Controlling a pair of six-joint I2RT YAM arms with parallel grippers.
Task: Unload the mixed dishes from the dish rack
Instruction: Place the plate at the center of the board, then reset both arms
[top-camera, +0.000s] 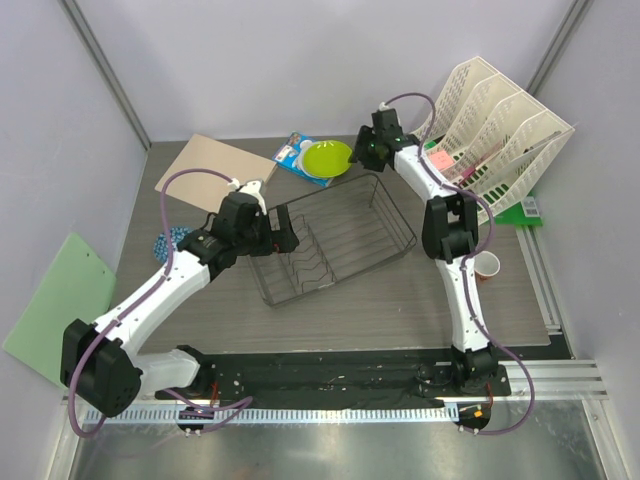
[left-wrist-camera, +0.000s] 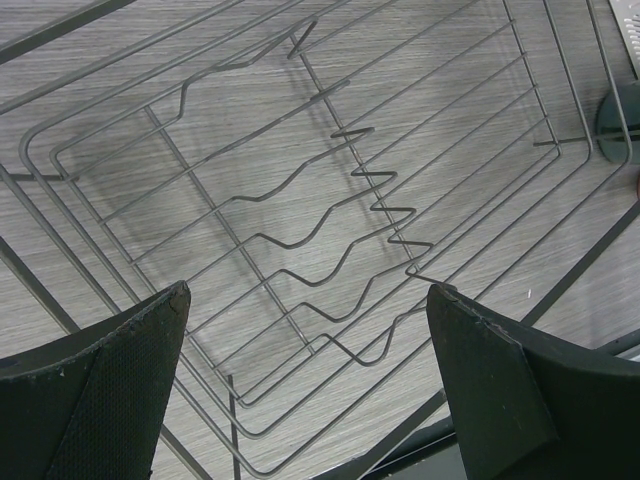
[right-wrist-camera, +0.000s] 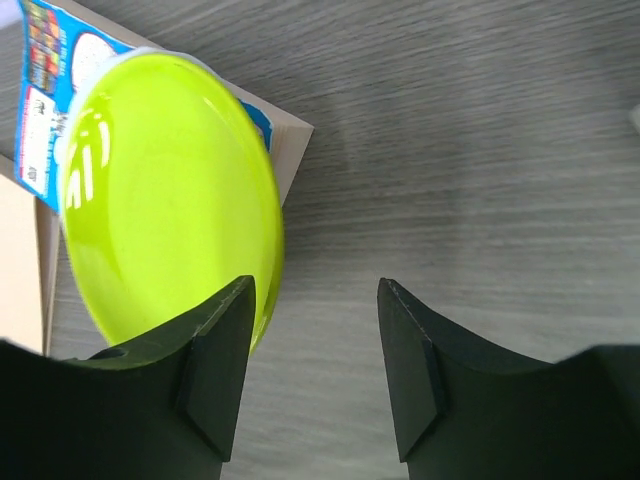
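Right wrist: snack packet (right-wrist-camera: 45, 90) print unreadable, lime-green plate (right-wrist-camera: 165, 190) overlapping it.

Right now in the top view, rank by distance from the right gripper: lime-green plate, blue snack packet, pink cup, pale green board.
From the right gripper:
1. lime-green plate, just to its left.
2. blue snack packet, poking out from under the plate's left side.
3. pink cup, on the right, closer to the bases.
4. pale green board, at the far left edge.
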